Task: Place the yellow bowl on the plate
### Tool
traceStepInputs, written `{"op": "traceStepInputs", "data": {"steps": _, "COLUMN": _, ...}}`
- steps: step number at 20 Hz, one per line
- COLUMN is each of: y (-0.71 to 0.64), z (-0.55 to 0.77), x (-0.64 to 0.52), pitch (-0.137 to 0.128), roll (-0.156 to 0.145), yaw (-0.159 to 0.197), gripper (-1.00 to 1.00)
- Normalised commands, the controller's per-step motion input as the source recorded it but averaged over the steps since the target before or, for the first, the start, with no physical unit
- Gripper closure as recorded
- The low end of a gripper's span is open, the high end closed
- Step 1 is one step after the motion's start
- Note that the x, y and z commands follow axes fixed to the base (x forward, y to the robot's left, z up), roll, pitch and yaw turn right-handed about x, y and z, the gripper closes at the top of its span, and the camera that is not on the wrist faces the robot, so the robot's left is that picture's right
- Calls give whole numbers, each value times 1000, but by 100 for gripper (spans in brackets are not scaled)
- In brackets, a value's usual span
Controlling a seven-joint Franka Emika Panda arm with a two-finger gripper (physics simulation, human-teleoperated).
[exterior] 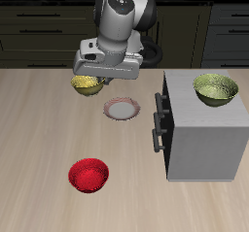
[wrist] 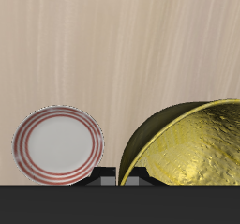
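The yellow bowl (exterior: 86,84) is small, shiny and golden, with a mottled inside (wrist: 197,143). My gripper (exterior: 95,78) is shut on its rim, and the rim sits between the two fingertips (wrist: 121,176). The bowl looks lifted a little off the table. The plate (exterior: 123,109) is small and flat, with a pale centre and a reddish-brown rim. It lies bare on the table beside the held bowl and nearer the table's front edge, apart from the bowl. It also shows in the wrist view (wrist: 58,144).
A grey cabinet (exterior: 199,134) with a dark handle stands beside the plate, and a larger olive bowl (exterior: 216,87) sits on top of it. A red bowl (exterior: 88,174) sits near the table's front edge.
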Motion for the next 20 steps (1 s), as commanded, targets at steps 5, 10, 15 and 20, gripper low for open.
{"op": "traceStepInputs", "data": {"steps": 5, "y": 211, "z": 81, "x": -7, "pitch": -25, "roll": -14, "yaw": 8, "gripper": 100}}
{"op": "traceStepInputs", "data": {"steps": 10, "y": 176, "z": 140, "x": 72, "pitch": -30, "roll": -31, "yaw": -13, "gripper": 100}}
{"op": "traceStepInputs", "data": {"steps": 15, "y": 284, "z": 60, "x": 168, "pitch": -11, "roll": 25, "yaw": 38, "gripper": 100}}
{"op": "traceStepInputs", "data": {"steps": 20, "y": 230, "z": -91, "x": 246, "pitch": 28, "roll": 83, "yaw": 11, "gripper": 100}}
